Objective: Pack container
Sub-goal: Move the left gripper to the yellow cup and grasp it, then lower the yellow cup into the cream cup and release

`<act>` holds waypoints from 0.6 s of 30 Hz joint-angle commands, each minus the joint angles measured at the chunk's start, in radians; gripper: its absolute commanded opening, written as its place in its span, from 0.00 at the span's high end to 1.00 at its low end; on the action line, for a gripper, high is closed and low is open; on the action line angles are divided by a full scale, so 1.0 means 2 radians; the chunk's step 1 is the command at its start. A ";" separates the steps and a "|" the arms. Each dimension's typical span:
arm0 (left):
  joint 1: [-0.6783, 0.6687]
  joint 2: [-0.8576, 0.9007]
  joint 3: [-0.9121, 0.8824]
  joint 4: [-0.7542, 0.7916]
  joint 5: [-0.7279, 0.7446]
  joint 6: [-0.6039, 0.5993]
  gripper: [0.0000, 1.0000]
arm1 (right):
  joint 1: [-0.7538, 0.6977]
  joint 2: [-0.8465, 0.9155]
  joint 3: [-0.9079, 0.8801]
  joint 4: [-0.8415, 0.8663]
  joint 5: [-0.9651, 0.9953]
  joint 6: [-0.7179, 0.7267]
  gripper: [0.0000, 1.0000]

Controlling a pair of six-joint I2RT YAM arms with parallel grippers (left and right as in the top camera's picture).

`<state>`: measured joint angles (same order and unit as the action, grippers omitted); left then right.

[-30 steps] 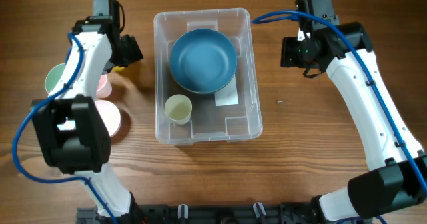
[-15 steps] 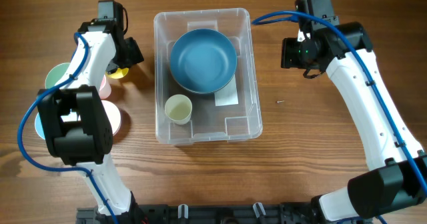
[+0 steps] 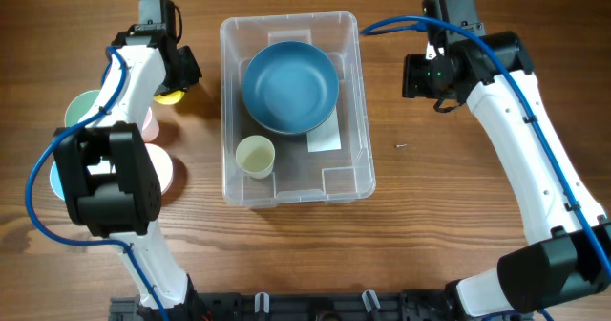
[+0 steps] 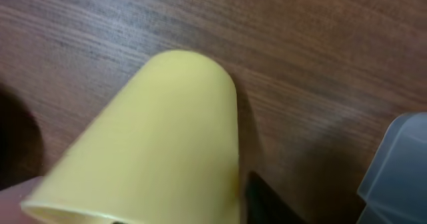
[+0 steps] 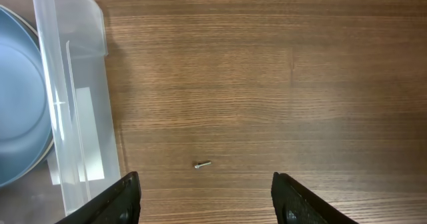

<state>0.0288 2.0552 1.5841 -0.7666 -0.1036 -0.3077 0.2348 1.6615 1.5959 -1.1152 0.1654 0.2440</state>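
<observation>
The clear container (image 3: 355,120) stands mid-table and holds a blue bowl (image 3: 291,85) and a pale yellow-green cup (image 3: 255,156). My left gripper (image 3: 178,74) is just left of the container's far left corner. It is closing on a yellow cup (image 3: 169,96), which fills the left wrist view (image 4: 153,137) with one dark finger beside it. The container's corner shows at that view's right edge (image 4: 400,164). My right gripper (image 3: 417,75) is open and empty over bare wood right of the container (image 5: 73,117). Its fingers (image 5: 205,179) frame the table.
A green cup (image 3: 80,111), a pink cup (image 3: 149,122) and a white cup with a pink rim (image 3: 158,168) sit at the left under my left arm. A small screw (image 3: 402,147) lies right of the container, also in the right wrist view (image 5: 203,164).
My left arm has swung its elbow inward and the gripper has shifted slightly toward the far edge with the yellow cup. The right arm has not moved.
</observation>
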 commanded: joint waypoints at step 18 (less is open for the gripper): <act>-0.006 -0.050 0.086 -0.035 -0.001 0.008 0.96 | 0.000 -0.005 0.005 0.002 -0.001 -0.002 0.38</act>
<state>0.0292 2.0533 1.6268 -0.7719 -0.1066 -0.3012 0.2348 1.6615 1.5959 -1.1164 0.1654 0.2443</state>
